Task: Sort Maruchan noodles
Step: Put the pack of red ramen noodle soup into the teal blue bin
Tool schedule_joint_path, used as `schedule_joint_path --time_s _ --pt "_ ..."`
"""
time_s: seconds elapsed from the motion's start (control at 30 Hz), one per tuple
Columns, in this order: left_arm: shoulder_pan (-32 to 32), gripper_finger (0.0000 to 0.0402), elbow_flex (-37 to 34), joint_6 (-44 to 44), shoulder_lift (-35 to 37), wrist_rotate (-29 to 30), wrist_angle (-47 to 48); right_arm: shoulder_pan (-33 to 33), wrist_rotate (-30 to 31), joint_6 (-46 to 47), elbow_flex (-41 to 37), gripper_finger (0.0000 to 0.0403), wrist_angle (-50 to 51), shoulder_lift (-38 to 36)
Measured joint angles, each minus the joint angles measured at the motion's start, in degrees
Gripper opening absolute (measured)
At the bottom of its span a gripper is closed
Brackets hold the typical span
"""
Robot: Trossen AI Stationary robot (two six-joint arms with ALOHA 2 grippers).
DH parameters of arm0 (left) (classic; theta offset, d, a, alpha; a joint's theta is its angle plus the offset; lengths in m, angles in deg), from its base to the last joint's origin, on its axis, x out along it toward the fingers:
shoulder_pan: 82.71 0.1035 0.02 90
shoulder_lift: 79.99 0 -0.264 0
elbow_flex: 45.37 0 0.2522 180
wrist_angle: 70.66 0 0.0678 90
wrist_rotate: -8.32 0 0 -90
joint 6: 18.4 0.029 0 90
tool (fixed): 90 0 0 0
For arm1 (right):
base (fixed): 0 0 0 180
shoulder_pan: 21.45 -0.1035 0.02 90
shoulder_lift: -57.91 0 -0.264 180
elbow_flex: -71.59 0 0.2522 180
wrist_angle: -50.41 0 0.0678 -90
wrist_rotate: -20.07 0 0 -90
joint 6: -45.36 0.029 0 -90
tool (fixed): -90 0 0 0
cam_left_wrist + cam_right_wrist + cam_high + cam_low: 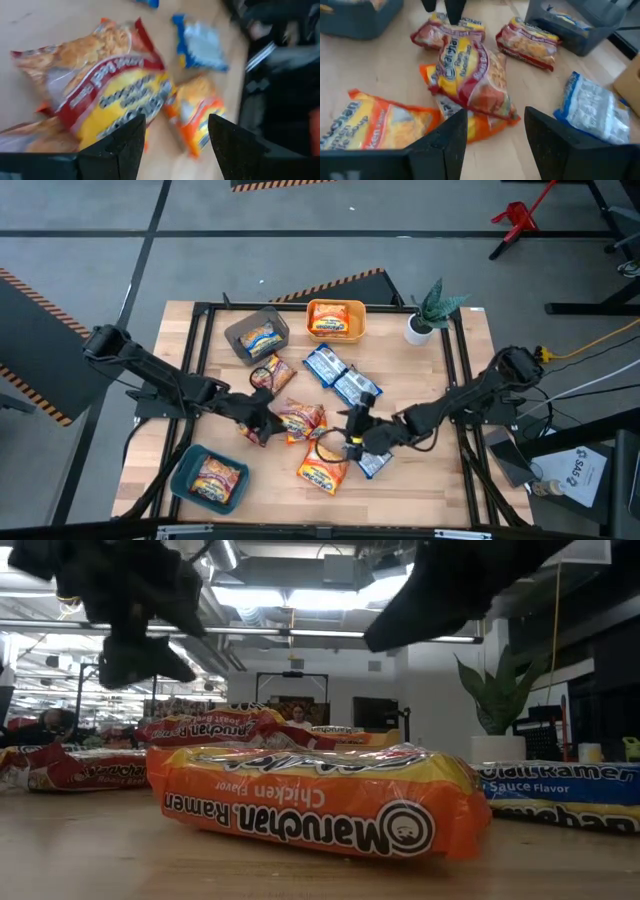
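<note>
Maruchan packets lie scattered on the wooden table. A red packet point(303, 418) point(470, 75) rests on an orange one point(475, 122) mid-table. Nearby lie an orange chicken packet point(322, 470) point(310, 805), two blue packets point(322, 363) point(356, 388), another blue one point(373, 464) and a red one point(272, 373). My left gripper point(262, 422) point(175, 135) hangs open above the table just left of the pile, pointing at the red packet point(110, 85). My right gripper point(356, 436) point(495, 130) hovers open right of the pile, facing it.
A grey bin point(240, 338), a yellow-orange bin point(336, 332) and a teal bin point(186, 480) each hold a packet. A potted plant point(432, 312) stands at the far right corner. Black frame rails run along the table's edges. Bare wood shows at the near right.
</note>
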Motion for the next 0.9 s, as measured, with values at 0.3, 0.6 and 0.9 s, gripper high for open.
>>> schedule_joint_path --time_s 0.3,0.6,0.9 --pt "2.4 0.0210 -9.0 -7.9 -0.8 1.0 -9.3 2.1 -0.5 -1.6 0.2 0.0184 -4.7 2.8" --pt "4.3 0.0210 -9.1 -10.6 -0.7 0.1 -5.5 2.1 -0.5 -1.2 0.1 0.0184 -7.2 6.5" --pt "4.4 0.0210 -9.1 -10.7 2.3 0.2 -3.4 2.2 0.3 -1.8 0.1 0.0184 -8.2 7.0"
